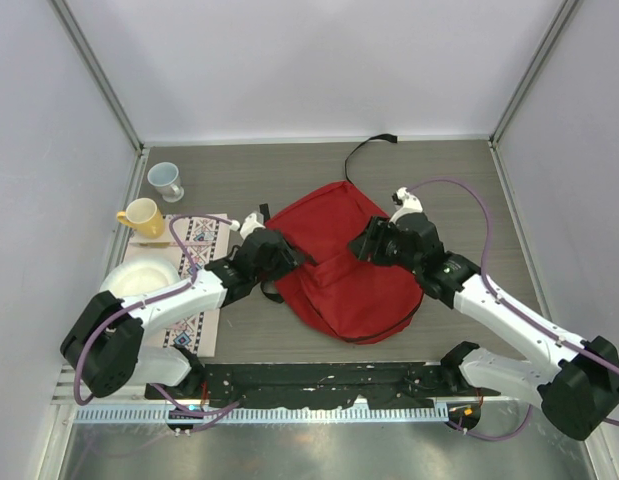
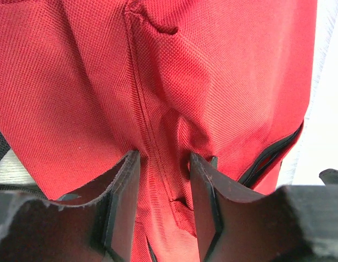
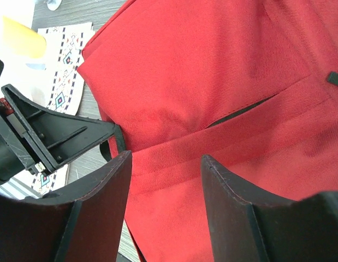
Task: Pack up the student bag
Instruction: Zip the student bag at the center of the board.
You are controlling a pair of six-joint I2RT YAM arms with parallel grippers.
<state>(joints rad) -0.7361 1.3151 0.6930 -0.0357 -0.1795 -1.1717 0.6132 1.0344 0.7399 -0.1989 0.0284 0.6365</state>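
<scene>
The student bag point(image 1: 349, 275), a large red fabric backpack with black trim, lies flat in the middle of the table. My left gripper point(image 1: 287, 258) is at the bag's left edge. In the left wrist view its jaws point(image 2: 164, 155) stand narrowly apart with a bunched fold of red fabric and a seam point(image 2: 152, 136) lying between them. My right gripper point(image 1: 361, 246) hovers over the bag's upper middle. In the right wrist view it point(image 3: 166, 158) is open, with the red fabric point(image 3: 212, 71) and a flap edge below the fingertips. No books show.
A yellow mug point(image 1: 141, 216), a pale mug point(image 1: 166, 180) and a white bowl point(image 1: 139, 278) stand at the left on and near a patterned mat point(image 1: 199, 240). A black strap point(image 1: 364, 152) trails toward the back wall. The enclosure walls close in on three sides.
</scene>
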